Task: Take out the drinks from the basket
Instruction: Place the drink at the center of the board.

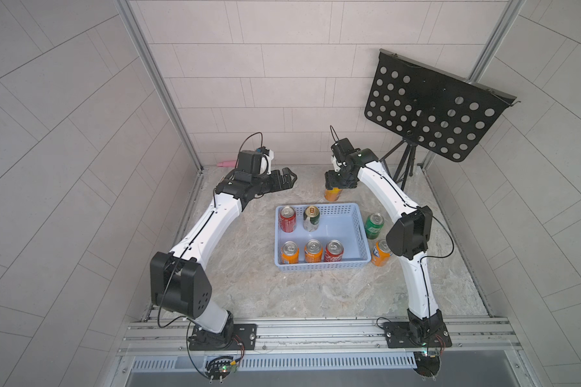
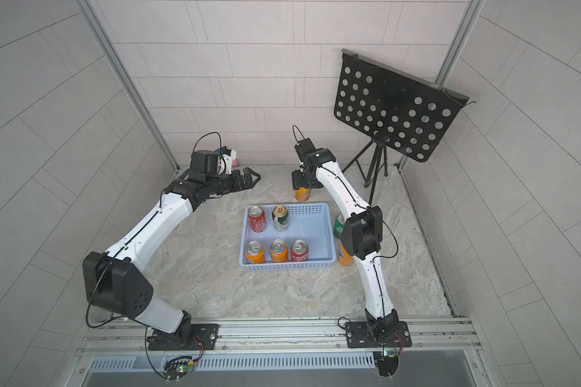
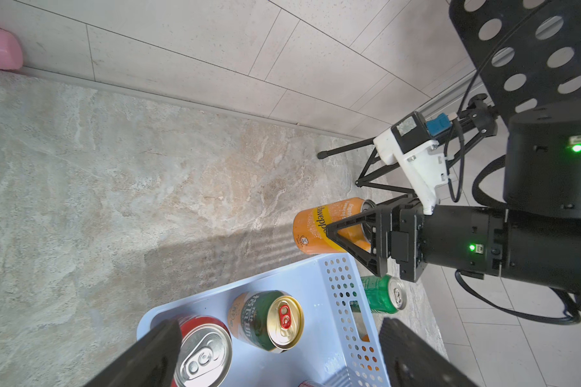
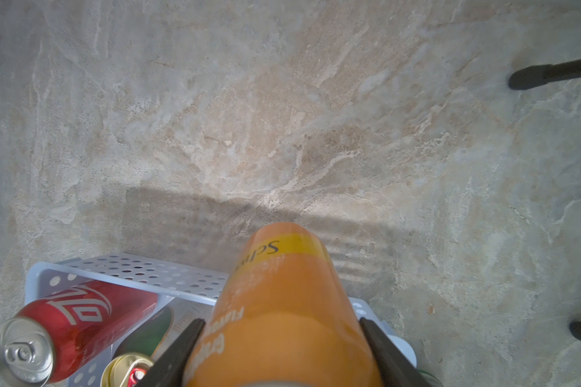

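The light-blue basket (image 1: 319,266) (image 2: 287,266) sits mid-table. It holds a red can (image 1: 287,219), a white-and-green gold-topped can (image 1: 311,218), two orange cans (image 1: 289,253) (image 1: 313,251) and another red can (image 1: 333,251). A green can (image 1: 373,226) and an orange can (image 1: 380,253) stand on the table to its right. My right gripper (image 1: 333,186) (image 4: 280,323) is shut on an orange can (image 1: 332,196) (image 4: 282,284), upright just behind the basket's far wall. I cannot tell whether it touches the table. My left gripper (image 1: 291,177) (image 3: 282,335) hovers open and empty near the basket's back-left corner.
A black perforated music stand (image 1: 433,110) on a tripod stands at the back right, close behind my right arm. A pink object (image 1: 227,164) lies against the back wall. My right arm's elbow (image 1: 410,234) hangs over the two cans outside the basket.
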{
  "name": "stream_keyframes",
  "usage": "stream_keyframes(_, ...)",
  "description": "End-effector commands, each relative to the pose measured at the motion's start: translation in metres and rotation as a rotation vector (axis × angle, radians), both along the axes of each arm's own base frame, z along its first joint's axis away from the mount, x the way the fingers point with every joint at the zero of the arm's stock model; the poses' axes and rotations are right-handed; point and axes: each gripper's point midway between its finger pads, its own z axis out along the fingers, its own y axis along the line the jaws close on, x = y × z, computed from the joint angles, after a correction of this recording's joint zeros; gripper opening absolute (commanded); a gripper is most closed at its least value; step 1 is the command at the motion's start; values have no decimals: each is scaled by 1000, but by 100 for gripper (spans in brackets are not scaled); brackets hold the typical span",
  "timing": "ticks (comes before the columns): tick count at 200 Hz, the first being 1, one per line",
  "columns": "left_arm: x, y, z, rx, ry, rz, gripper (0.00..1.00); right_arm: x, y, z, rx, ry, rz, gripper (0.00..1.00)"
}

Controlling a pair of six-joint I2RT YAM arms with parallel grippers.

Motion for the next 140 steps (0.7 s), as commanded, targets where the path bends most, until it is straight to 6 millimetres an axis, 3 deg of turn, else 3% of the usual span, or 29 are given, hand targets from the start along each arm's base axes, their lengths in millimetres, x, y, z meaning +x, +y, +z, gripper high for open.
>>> stream_keyframes(1,5,11,-18,27,38,28,100,16,2,11,-6,-74,-5,25)
stream_keyframes(79,7,15,-24,36,58,48,100,20,1,-25,-50,-12,-2,25)
stream_keyframes(140,7,17,-28,40,71,55,100,17,3,-40,-94,13,7,25)
